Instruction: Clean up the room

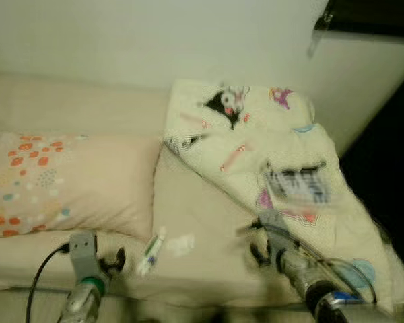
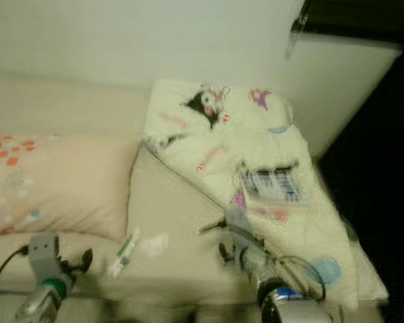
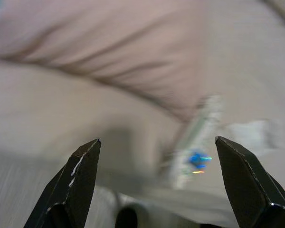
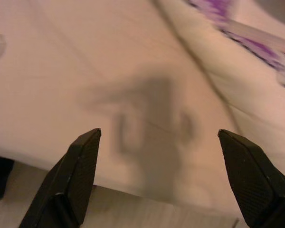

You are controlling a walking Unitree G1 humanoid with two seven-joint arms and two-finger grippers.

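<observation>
Two grippers hang over the near edge of the bed (image 1: 195, 202) — the left gripper (image 3: 156, 185), jaws apart, by the spotted pillow (image 1: 60, 182) and a small tube (image 1: 151, 251) beside a crumpled wrapper (image 1: 180, 244), the right gripper (image 4: 159, 183), jaws apart too, near the cartoon-print quilt (image 1: 269, 155).

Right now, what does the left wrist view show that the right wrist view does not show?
Left wrist view alone: the left gripper with its fingers apart, the pillow, and a small white tube-like wrapper, blurred, lying on the sheet in front of the fingers.

Right wrist view alone: the right gripper, fingers also apart, the gripper's shadow on the sheet, and the edge of the cartoon-print blanket.

Both: the beige bed sheet below open fingers, and the bed's near edge.
</observation>
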